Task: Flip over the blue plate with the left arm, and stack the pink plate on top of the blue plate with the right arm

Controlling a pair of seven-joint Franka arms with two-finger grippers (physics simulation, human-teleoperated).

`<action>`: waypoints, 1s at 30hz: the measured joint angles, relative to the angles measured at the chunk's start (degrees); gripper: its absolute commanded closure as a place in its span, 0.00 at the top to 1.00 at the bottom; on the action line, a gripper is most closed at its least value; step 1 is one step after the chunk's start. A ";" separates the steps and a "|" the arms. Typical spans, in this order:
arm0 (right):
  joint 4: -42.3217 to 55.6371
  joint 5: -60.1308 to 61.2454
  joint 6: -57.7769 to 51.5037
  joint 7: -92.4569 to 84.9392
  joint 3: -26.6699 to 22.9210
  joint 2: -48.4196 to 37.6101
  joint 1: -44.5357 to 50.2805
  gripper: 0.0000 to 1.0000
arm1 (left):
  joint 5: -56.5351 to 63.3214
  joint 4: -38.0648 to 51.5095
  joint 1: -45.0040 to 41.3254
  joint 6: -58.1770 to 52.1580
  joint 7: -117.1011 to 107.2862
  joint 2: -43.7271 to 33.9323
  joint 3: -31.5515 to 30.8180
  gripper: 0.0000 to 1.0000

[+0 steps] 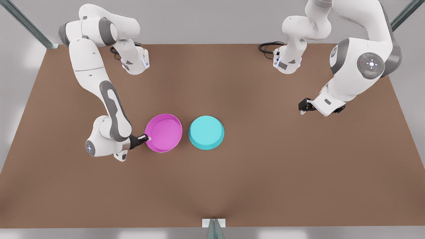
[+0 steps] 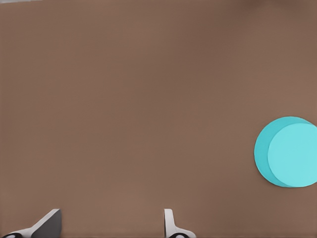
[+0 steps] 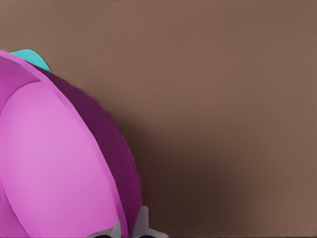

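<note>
Fingers of our right gripper (image 1: 148, 138) clamp the pink plate (image 1: 164, 132) by its rim, just beside the blue plate (image 1: 206, 132), which lies base-up toward the front view's right. Farther off, our left gripper (image 1: 303, 109) waits, fingers apart.

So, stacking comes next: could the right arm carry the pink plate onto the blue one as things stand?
Probably yes: the right claw grips the pink plate's rim, the blue plate lies upside down alongside, and the left claw waits apart.

Front view high overhead, facing down on table (image 1: 232, 186); wrist views nearer, sharing blue plate (image 2: 290, 152)
</note>
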 measured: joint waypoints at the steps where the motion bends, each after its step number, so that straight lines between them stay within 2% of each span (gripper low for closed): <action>1: 0.06 0.04 -0.20 0.95 -0.15 -0.22 0.68 0.27 | 0.00 0.01 0.01 0.00 0.00 0.00 -0.01 1.00; 15: 1.42 1.97 1.25 7.34 -0.07 -0.10 5.98 0.27 | 0.00 0.01 0.01 0.00 0.00 0.00 0.00 1.00; 30: 2.12 9.05 3.54 10.90 -2.44 0.48 13.58 0.27 | 0.00 0.01 0.09 -0.44 0.09 -0.18 0.44 1.00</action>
